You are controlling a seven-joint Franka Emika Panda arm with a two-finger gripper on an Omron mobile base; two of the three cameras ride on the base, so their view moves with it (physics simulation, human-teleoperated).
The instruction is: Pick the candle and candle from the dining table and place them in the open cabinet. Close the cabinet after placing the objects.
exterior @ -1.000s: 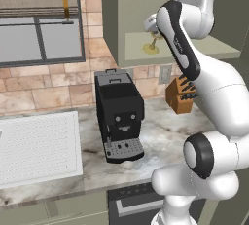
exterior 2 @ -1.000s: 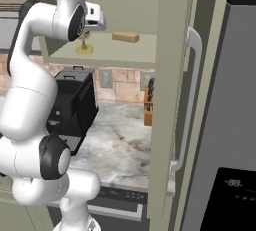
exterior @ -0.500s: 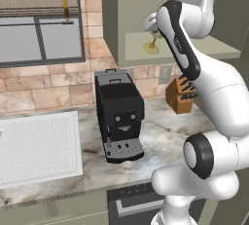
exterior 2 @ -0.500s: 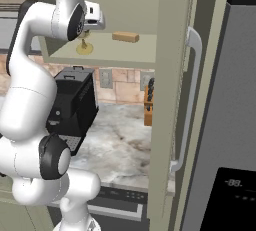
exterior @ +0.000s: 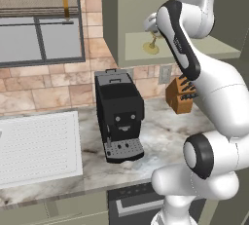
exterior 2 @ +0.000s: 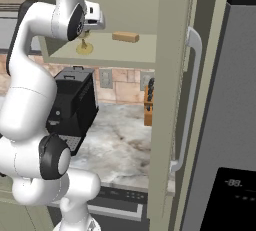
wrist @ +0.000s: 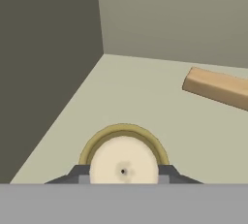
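Observation:
A short cream candle (wrist: 124, 162) on a gold stemmed holder stands on the lower shelf (exterior: 194, 48) of the open sage-green cabinet, near its left wall. Its round gold foot (exterior: 151, 48) rests on the shelf board (exterior 2: 125, 52). My gripper (wrist: 124, 175) reaches into the cabinet and is shut on the candle, one dark fingertip (wrist: 80, 174) on each side of the wax. From the base cameras the hand (exterior: 151, 26) hangs just above the holder's foot (exterior 2: 84, 50). The cabinet door (exterior 2: 167, 100) stands open to the right, its long silver handle (exterior 2: 187, 100) facing away from the arm.
A tan wooden block (exterior 2: 125, 36) lies on the same shelf, right of the candle (wrist: 218, 87). Below on the marble counter stand a black coffee machine (exterior: 119, 114) and a wooden knife block (exterior: 180, 95). A white drainboard (exterior: 39, 146) lies at the left.

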